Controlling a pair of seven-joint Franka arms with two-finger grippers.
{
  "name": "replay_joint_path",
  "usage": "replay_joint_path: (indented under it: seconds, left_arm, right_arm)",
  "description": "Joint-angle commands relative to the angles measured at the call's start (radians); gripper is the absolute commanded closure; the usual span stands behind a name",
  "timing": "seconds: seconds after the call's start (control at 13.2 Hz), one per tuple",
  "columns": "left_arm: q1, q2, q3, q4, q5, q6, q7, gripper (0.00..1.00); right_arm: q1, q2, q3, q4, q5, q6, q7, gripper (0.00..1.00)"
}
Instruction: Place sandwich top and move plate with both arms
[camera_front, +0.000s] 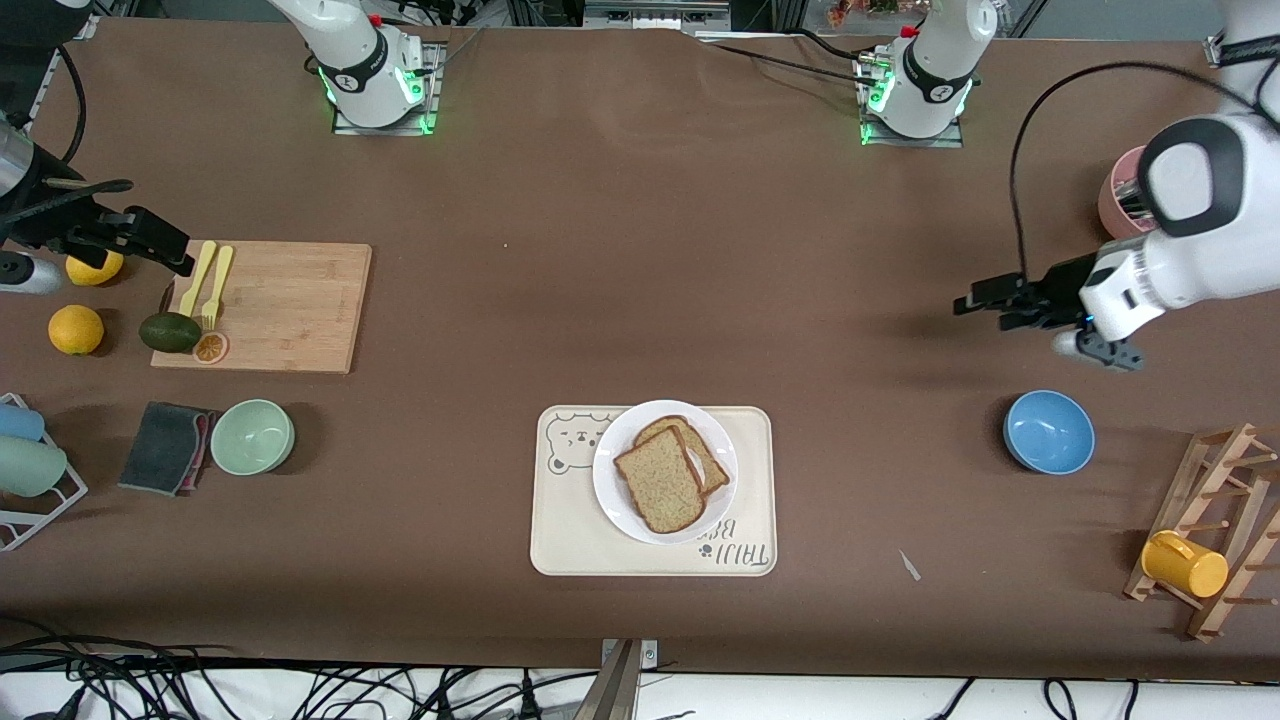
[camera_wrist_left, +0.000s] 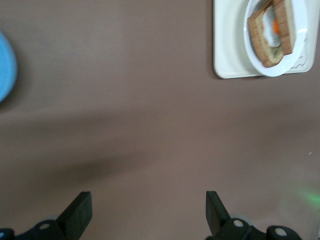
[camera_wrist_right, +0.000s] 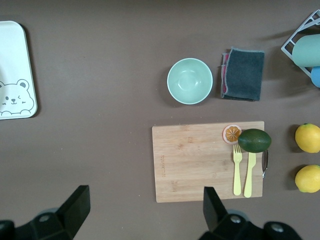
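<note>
The sandwich top (camera_front: 659, 486) lies on the plate (camera_front: 612, 486) on the tray (camera_front: 560, 545), bare table on every side, while the left gripper (camera_front: 985, 305) and right gripper (camera_front: 160, 250) hang wide open and empty near the table's ends.

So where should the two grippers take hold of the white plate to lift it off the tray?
Probably at the bare rim of the plate, one gripper from each arm's end of the table. The sandwich top covers the middle, leaving rim exposed. The plate sits flat on the bear tray. The left gripper and right gripper hover open, well away.
</note>
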Motion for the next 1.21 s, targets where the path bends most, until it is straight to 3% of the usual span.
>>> replay_joint_path:
  seconds: [0.0,0.3,0.61,1.14]
  left_arm:
    - [0.032,-0.041,0.000,0.163,0.200,-0.153,-0.105,0.00]
    - [0.017,-0.061,0.000,0.325,0.344,-0.251,-0.345,0.00]
    - [-0.080,-0.074,0.013,0.334,0.433,-0.270,-0.507,0.00]
    - [-0.106,-0.080,0.018,0.396,0.423,-0.321,-0.524,0.00]
  right_arm:
    - [0.001,0.010,0.001,0.030,-0.006,-0.015,0.012,0.00]
    - [0.001,0.008,0.001,0.030,-0.006,-0.017,0.016,0.00]
    - [0.002,-0.005,0.002,0.018,-0.006,-0.066,0.051,0.00]
    - [0.001,-0.021,0.001,0.013,-0.006,-0.058,0.036,0.00]
